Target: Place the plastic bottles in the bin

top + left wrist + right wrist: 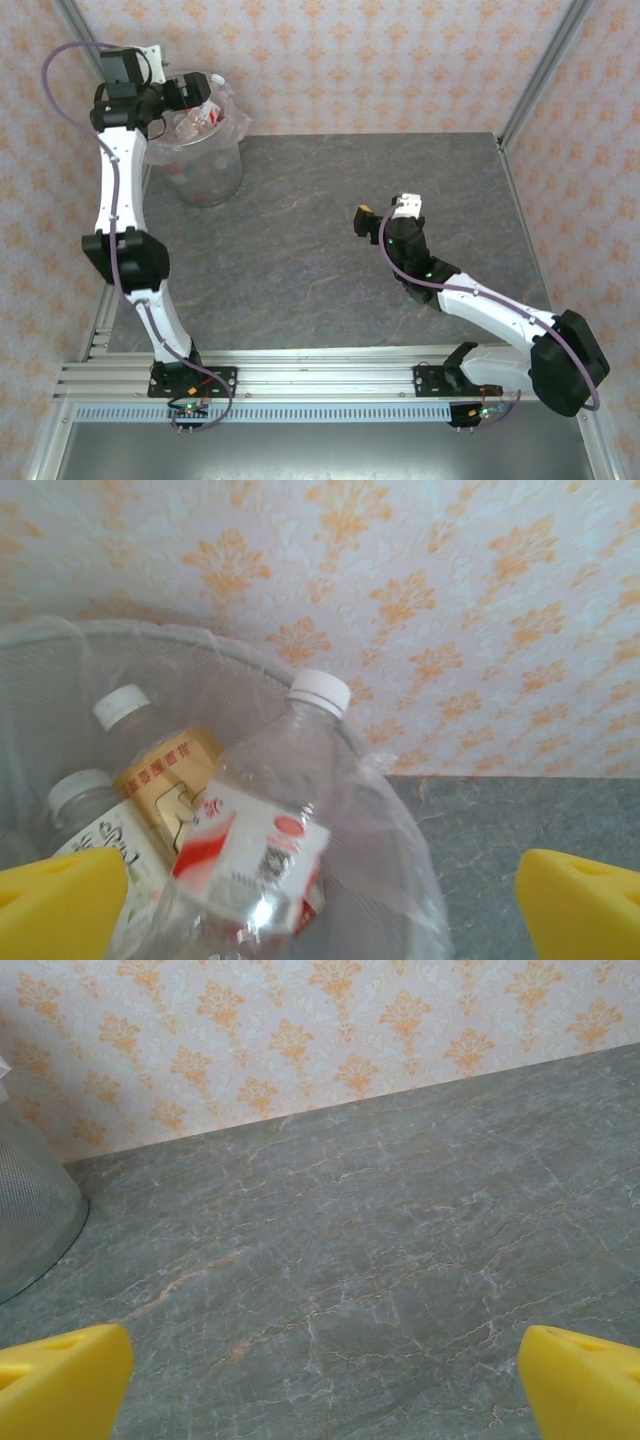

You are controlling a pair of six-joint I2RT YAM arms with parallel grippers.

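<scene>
The drop looks done: the left gripper point(192, 95) hovers over the bin point(205, 175) at the far left, jaws wide and empty, with the plastic bottles point(262, 830) heaped inside, one seemingly poking past the rim. The right gripper point(388, 212) hangs wide open, holding nothing, over the middle of the table point(300, 270). Next, the left arm should lift clear of the loose bag liner point(400, 820).

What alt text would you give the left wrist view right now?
Several capped plastic bottles sit packed in the bag-lined bin, a clear red-labelled one nearest. The open left gripper hangs above, yellow fingertips at the bottom corners; orange-patterned wallpaper behind.
</scene>
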